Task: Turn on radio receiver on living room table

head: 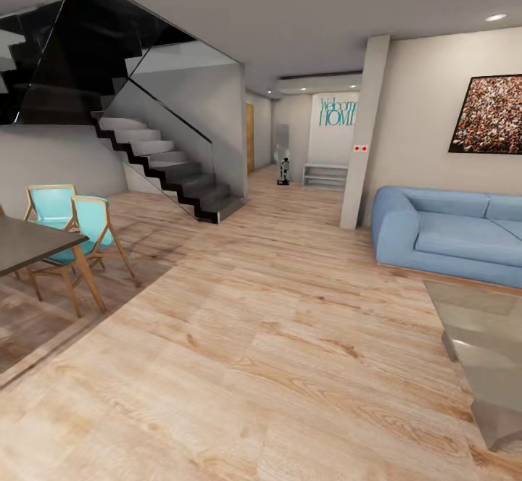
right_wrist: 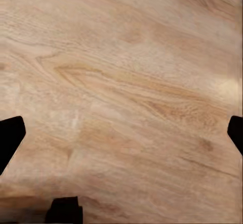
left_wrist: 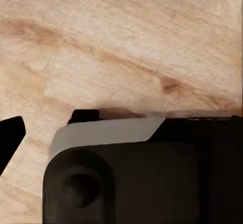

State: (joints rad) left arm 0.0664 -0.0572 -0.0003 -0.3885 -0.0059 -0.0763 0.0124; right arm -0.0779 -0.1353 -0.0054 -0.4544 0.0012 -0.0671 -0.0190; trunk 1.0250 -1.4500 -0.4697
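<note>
1. From where I stand the robot is in transit across the light wood floor (head: 275, 365) of the living room, with the blue sofa (head: 449, 238) ahead to the right and a framed crowd picture (head: 489, 113) on the wall above it.
2. The table (head: 482, 350), low with a glossy grey top, sits just in front of the sofa, only its near corner in sight. The radio receiver is not on the stretch of top I can see, so I judge it stands further along, and which way it faces or how its long side runs cannot be told.
3. To do this step well, I would turn the base toward the sofa and roll up beside the table, stopping short of its edge until the whole top is in sight.
4. The right claw (right_wrist: 121, 138) hangs over bare floor, its dark tips far apart at either side: wide, holding nothing.
5. The left claw shows one dark tip (left_wrist: 10, 138) beside the robot's dark body (left_wrist: 152, 183); I cannot tell its opening.
6. The staircase (head: 167, 162) and turquoise chairs (head: 72, 227) lie well away from the sofa, off the route.
</note>
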